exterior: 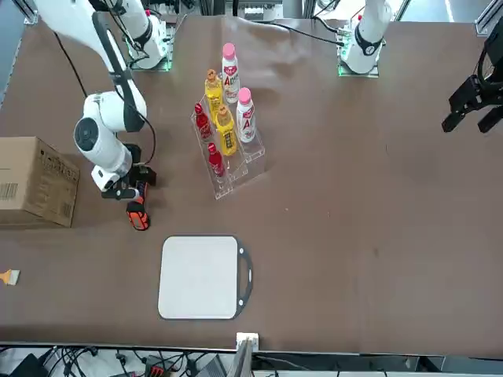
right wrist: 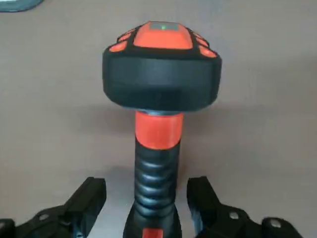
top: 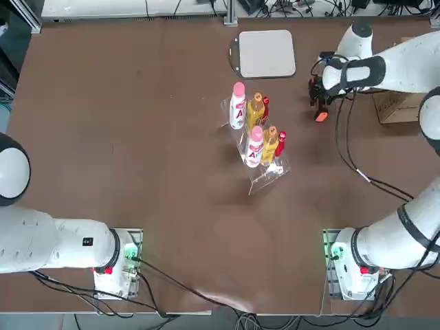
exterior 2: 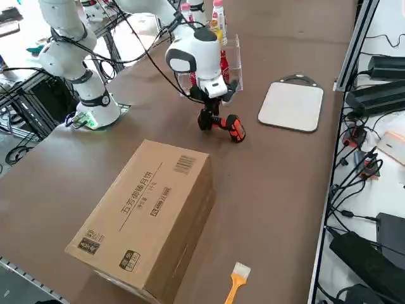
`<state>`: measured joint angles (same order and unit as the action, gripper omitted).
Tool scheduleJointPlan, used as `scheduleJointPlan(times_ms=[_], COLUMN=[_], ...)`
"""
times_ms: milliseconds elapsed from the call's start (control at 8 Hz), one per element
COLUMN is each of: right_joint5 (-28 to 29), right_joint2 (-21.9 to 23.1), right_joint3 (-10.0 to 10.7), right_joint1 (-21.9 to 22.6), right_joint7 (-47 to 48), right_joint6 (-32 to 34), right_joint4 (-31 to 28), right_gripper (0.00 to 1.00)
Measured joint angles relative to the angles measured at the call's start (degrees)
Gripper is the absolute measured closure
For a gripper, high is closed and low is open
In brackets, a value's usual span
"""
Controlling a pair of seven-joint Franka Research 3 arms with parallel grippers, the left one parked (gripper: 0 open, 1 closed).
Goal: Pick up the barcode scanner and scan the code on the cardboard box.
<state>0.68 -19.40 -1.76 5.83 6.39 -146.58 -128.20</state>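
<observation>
Cardboard box (exterior: 35, 182) sits at the front view's left edge. Right of it, the right gripper (exterior: 132, 191) straddles the barcode scanner (exterior: 138, 214), fingers apparently apart. Further right, six bottles (exterior: 224, 110) and one grey pad (exterior: 200, 276).

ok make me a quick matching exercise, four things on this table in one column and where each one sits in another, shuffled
Things:
1. barcode scanner
2. cardboard box
3. grey pad
4. bottles

Places:
A. in a clear stepped rack mid-table
B. lying on the table between the open fingers of the right gripper
C. at the table's edge on the robot's right
D. flat on the far side, opposite the arm bases

Pairs: 1-B, 2-C, 3-D, 4-A
</observation>
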Motion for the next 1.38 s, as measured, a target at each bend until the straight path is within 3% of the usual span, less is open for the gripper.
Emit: scheduleJointPlan(times_ms=[375, 625, 750, 1000, 1375], right_joint5=[0.00, 0.00, 0.00, -0.01, -0.01], right_joint2=[-0.56, -0.75, -0.93, -1.09, -1.07], right_joint3=[0.15, 0.26, 0.26, 0.34, 0.33], right_joint1=[-0.09, -0.15, -0.15, -0.18, -0.17], right_joint7=[-0.03, -0.06, -0.10, -0.12, -0.16], right_joint6=[-0.56, -0.55, -0.55, -0.54, -0.50], right_joint4=[0.02, 0.02, 0.02, 0.02, 0.04], right_gripper=[0.01, 0.09, 0.16, 0.58, 0.58])
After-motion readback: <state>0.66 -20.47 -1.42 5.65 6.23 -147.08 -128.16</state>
